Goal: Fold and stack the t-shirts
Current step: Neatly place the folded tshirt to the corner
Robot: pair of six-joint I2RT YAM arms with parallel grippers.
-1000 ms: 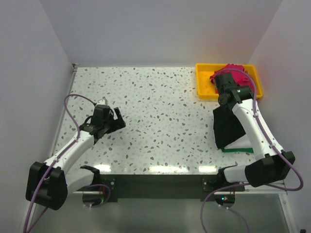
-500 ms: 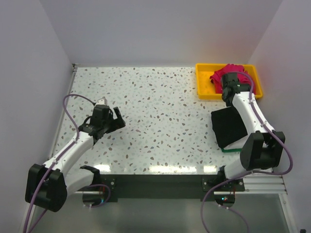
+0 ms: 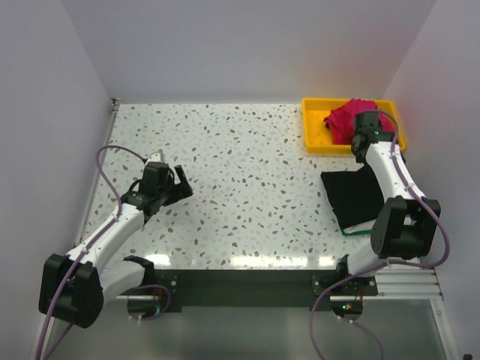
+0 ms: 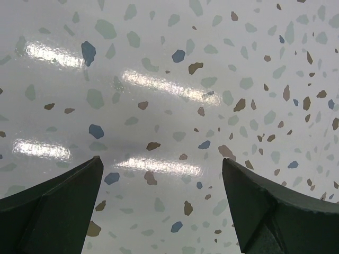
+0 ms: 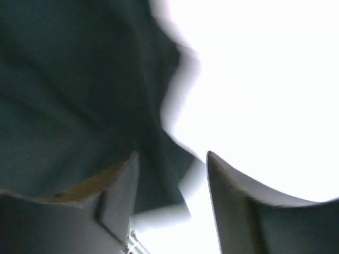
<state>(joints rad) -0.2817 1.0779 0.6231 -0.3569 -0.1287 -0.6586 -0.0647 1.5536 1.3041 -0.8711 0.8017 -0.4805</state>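
Observation:
A black t-shirt lies with its far part still raised at the right of the table, over a green t-shirt whose edge shows at its near side. A magenta t-shirt is bunched in the yellow tray. My right gripper hovers near the tray, at the black shirt's far edge. In the right wrist view its jaws stand apart, with dark cloth below and loose between them. My left gripper is open over bare tabletop, far from the shirts.
The yellow tray sits at the back right corner. White walls close the table on the left, back and right. The right arm's forearm crosses above the black shirt's right side.
The black shirt, hanging from my right gripper a second ago, now lies with its far part still raised at the gripper. The right gripper moved back and to the right, and its jaws opened. The left arm stayed put.

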